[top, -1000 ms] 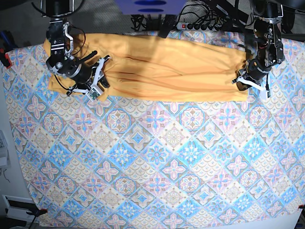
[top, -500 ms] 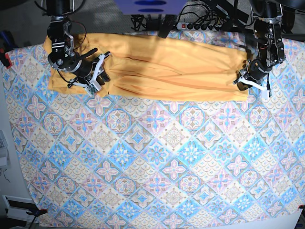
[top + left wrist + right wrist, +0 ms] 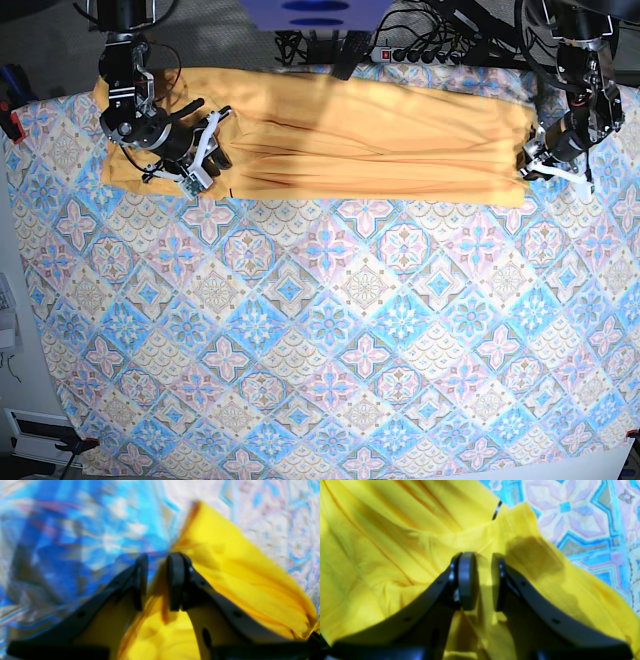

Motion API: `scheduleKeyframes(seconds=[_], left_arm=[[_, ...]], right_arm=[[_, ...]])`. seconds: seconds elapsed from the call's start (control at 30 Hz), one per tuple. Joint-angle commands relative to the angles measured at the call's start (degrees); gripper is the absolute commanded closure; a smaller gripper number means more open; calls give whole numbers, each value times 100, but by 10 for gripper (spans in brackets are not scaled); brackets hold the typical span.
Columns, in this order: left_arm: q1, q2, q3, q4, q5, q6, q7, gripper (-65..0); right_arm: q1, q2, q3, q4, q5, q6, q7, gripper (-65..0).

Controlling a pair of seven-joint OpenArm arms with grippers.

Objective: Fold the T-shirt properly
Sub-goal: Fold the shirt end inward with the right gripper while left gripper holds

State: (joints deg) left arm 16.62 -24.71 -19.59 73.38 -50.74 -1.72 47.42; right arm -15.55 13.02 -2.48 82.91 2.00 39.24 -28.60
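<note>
Covering the whole table, a tablecloth [image 3: 330, 330] of blue and pink tiles fills most of the base view.

Item: shirt [image 3: 370, 140], yellow-orange, lying on the cloth along its far edge as a long band stretched from side to side. Long creases run through its middle. A thin dark strip shows at one fabric edge in the right wrist view.

Item: right gripper [image 3: 481, 580], at the band's end on the base view's left, low over the fabric. Its black fingers [image 3: 467, 580] stand a narrow gap apart, and a ridge of yellow cloth rises in that gap. Whether the pads press it cannot be told for certain.

Item: left gripper [image 3: 156, 581], at the band's other end, on the base view's right, at the near corner of the shirt. Its view is blurred. Jaws are narrow, with a slit between them; yellow fabric lies below and beside the fingers, and tablecloth shows past their tips. Whether it holds the fabric cannot be told.

Item: power strip [image 3: 420, 55] with cables, beyond the left edge.
</note>
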Motion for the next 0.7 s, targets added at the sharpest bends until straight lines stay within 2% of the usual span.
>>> scheduleKeyframes(seconds=[0.0, 0.2, 0.33, 0.5, 0.67], left_arm=[[74, -144, -14, -11, 138, 176, 115, -155], [39, -426, 12, -11, -135, 176, 423, -158], [-31, -435, 91, -11, -117, 167, 511, -159], [-93, -435, 531, 15, -152, -35, 599, -155], [30, -408, 540, 648, -152, -26, 625, -155]], right_arm=[[-40, 48, -2, 3, -90, 76, -248, -126], [-40, 48, -2, 3, -90, 76, -248, -126], [-40, 48, -2, 3, -90, 76, -248, -126], [-32, 48, -2, -15, -90, 76, -248, -126], [-14, 48, -2, -15, -90, 76, -248, -126]])
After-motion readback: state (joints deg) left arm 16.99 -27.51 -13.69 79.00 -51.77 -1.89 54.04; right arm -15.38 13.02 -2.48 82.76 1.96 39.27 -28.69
